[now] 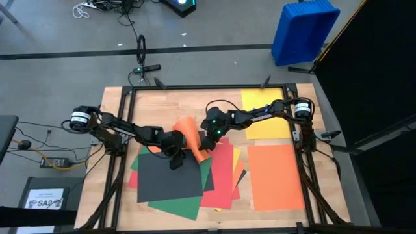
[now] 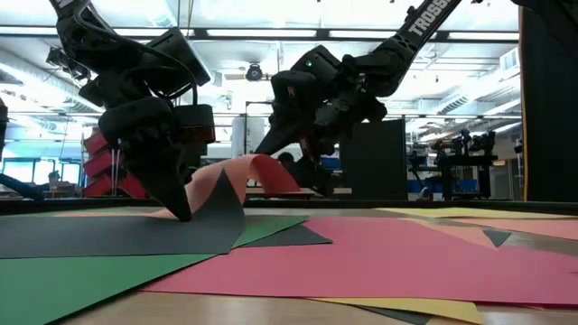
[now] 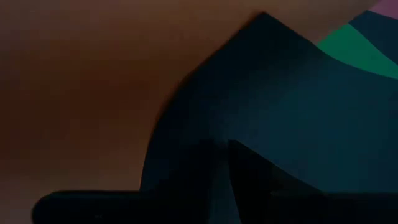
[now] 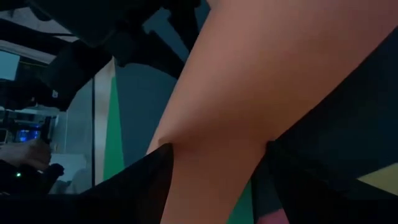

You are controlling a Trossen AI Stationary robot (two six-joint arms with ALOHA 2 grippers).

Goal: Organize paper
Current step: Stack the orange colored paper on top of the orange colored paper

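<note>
At the table's centre your left gripper (image 1: 175, 158) fingers pinch the black sheet beside the buckled thin orange paper sheet (image 1: 190, 135) while the right gripper (image 1: 207, 142), fingers spread, straddles the orange sheet's three-o'clock edge.

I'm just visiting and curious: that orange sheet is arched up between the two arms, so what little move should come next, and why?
Probably the right gripper should close on the curled orange sheet. Its fingers stand open on either side of the sheet's edge, while the left gripper pinches the black sheet beside it. Once gripped, the sheet could be lifted off the pile.
</note>
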